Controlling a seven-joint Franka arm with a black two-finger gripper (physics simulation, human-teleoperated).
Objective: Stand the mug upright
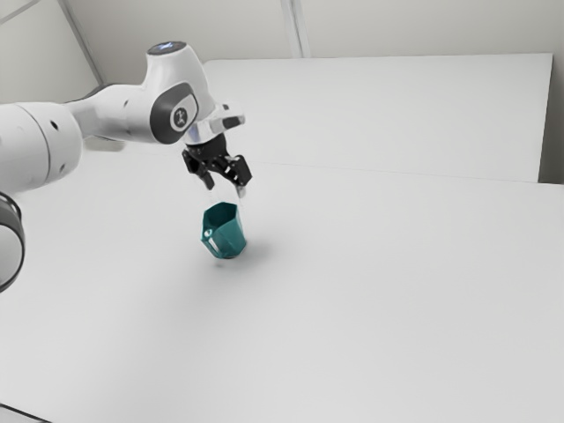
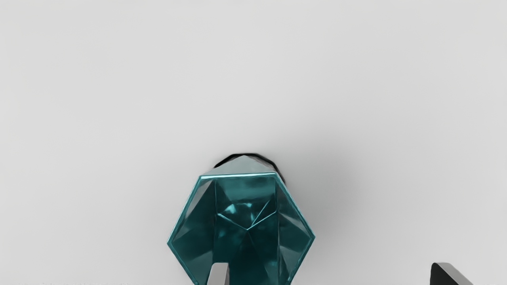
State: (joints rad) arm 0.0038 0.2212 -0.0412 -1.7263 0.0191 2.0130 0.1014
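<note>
The mug [image 1: 225, 233] sits mouth up, seemingly on its base and so needing no grip, the gripper [image 1: 226, 189] wide open above it

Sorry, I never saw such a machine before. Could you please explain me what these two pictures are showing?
The machine is a robot arm, white with dark parts. At its end is a black gripper, which works like a hand with two fingers.

The exterior view is taken from the arm's side. The wrist view comes from a camera on the arm's hand, so the fingertips appear at its edge.

On the pale table is one blue-green mug with a six-sided rim. Its opening faces the wrist camera.

Nothing is held: the fingers are apart, above the mug, not closed on it.
</note>
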